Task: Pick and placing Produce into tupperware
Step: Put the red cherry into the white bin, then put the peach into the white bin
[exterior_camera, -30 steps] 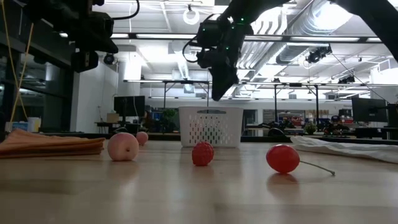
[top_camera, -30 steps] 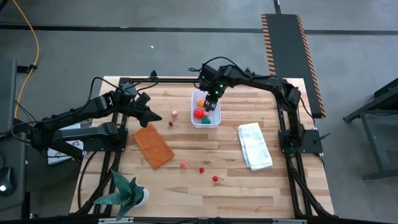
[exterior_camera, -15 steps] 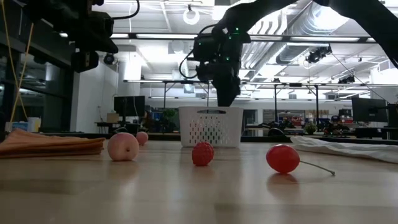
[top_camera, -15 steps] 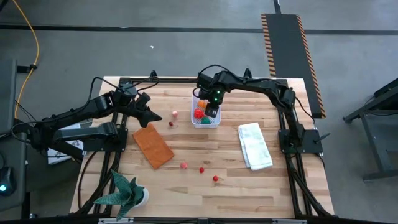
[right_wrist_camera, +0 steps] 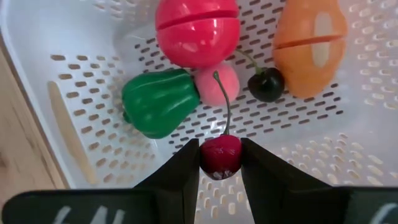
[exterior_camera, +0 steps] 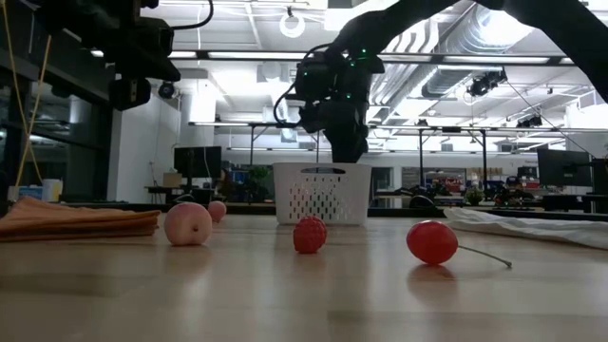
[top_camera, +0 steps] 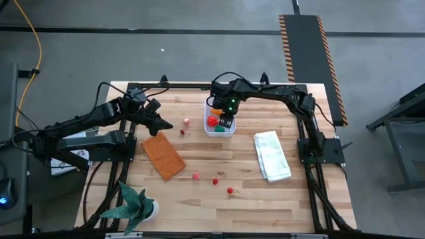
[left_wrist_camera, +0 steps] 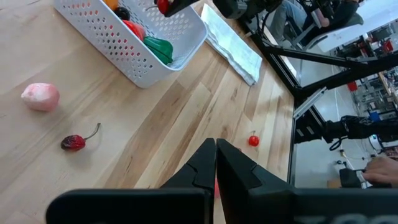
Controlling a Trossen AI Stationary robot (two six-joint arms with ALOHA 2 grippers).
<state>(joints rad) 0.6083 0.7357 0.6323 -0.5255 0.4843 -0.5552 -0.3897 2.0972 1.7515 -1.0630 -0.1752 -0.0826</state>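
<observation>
While clamped in the right pincer (right_wrist_camera: pixel 220 163), a glossy red cherry (right_wrist_camera: pixel 220 154) trails its thin stem.

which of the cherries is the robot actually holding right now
The red cherry pinched in the right gripper above the tupperware. The dark cherry lies loose inside it.

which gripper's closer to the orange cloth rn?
Left. The left gripper hovers just beyond the orange cloth; the right gripper is over the white tub, holding a cherry.
</observation>
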